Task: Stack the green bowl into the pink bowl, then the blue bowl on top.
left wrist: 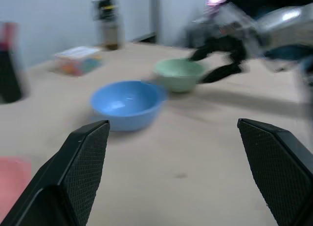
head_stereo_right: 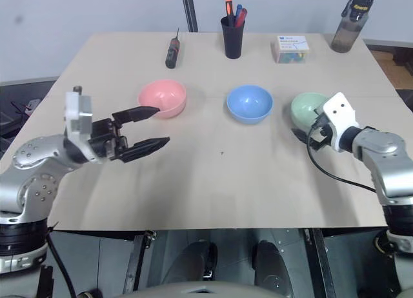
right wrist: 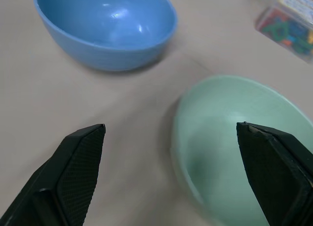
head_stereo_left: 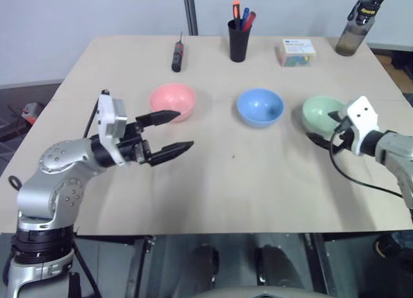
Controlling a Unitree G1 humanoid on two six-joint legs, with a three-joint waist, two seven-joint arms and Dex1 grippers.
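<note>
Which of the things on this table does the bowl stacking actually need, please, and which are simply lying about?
Needed:
- green bowl
- pink bowl
- blue bowl

Lying about:
- screwdriver
- pen cup
- small box
- water bottle

No legible txt; bottle (head_stereo_left: 357, 25) strap has yellow lettering, box (head_stereo_left: 297, 51) label too small to read.

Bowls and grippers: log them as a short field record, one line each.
pink bowl: on the table, leftmost, empty
blue bowl: middle of the row, empty
green bowl: rightmost, not stacked yet
left gripper: open, just in front of the pink bowl, holding nothing
right gripper: open, one finger on each side of the green bowl's near rim
</note>
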